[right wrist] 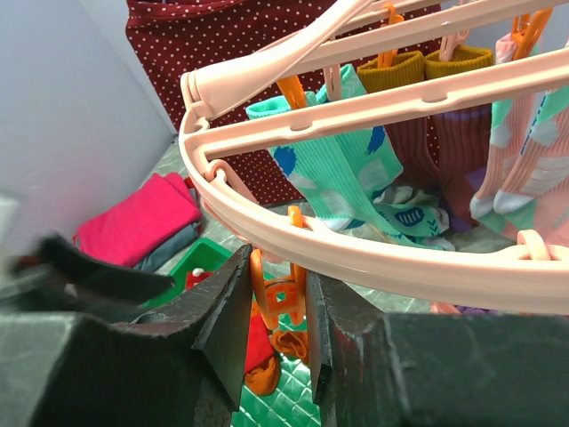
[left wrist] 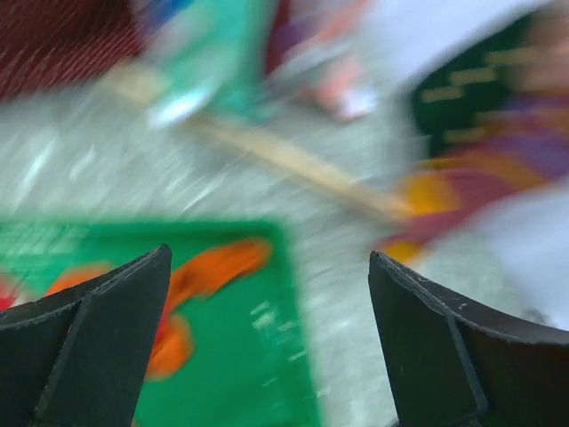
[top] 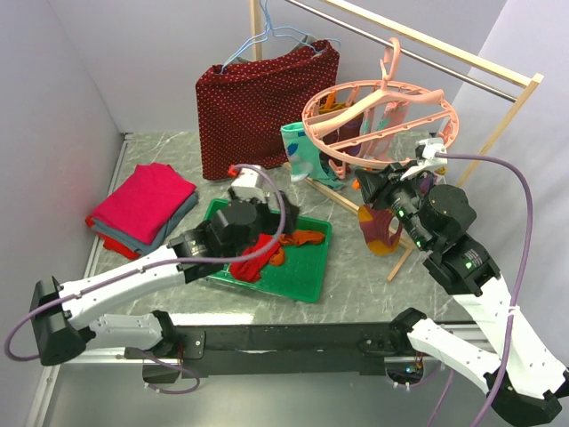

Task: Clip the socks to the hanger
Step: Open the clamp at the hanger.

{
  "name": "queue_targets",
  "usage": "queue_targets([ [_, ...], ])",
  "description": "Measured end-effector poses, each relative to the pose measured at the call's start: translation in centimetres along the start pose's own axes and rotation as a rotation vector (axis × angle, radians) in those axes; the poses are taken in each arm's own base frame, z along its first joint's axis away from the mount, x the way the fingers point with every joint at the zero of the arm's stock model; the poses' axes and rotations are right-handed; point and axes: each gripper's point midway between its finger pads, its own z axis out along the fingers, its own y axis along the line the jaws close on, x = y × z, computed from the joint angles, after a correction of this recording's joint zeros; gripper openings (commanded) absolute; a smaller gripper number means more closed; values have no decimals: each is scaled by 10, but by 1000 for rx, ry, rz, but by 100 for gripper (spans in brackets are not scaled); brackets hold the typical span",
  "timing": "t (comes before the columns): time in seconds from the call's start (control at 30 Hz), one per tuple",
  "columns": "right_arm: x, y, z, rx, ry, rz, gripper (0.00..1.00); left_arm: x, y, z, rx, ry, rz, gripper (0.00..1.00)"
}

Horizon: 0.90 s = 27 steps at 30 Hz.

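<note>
Our left gripper (left wrist: 269, 262) stood spread wide and empty over the green tray (top: 307, 280), where the loose socks (top: 267, 253) lay just below and left of its fingers (left wrist: 98, 338), the orange one slanting toward the tray's far right corner. Our right gripper (right wrist: 280, 267) was clenched on 1 orange clip peg (right wrist: 277, 298) under the near rim of the hanger (right wrist: 373, 253), off to the right, so we judged the left arm the nearer to the socks.
</note>
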Motion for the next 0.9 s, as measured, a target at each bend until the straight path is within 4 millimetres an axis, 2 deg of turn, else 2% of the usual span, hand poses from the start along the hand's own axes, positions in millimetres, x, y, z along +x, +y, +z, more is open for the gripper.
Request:
queue_targets([
  [0.07, 0, 0, 0, 0, 0, 0, 0, 20, 42, 6, -123, 58, -53, 96],
  [0.13, 0, 0, 0, 0, -1, 0, 0, 44, 95, 7, -276, 115, -116, 98],
  [0.23, 0, 0, 0, 0, -1, -1, 0, 69, 165, -2, -487, 166, -193, 99],
  [0.33, 0, 0, 0, 1, -2, -1, 0, 73, 202, -9, -604, 171, -224, 94],
  [0.43, -1, 0, 0, 1, -2, -1, 0, 75, 224, -5, -667, 174, -223, 86],
  [0.47, 0, 0, 0, 1, -2, -1, 0, 78, 232, -3, -693, 188, -215, 81],
  [0.6, 0, 0, 0, 1, -2, -5, 0, 93, 260, 6, -777, 249, -183, 73],
  [0.73, 0, -1, 0, 1, -2, -8, 0, 102, 273, 13, -815, 287, -164, 65],
  [0.9, 0, -1, 0, 2, -2, -9, 0, 109, 279, 22, -834, 310, -154, 56],
])
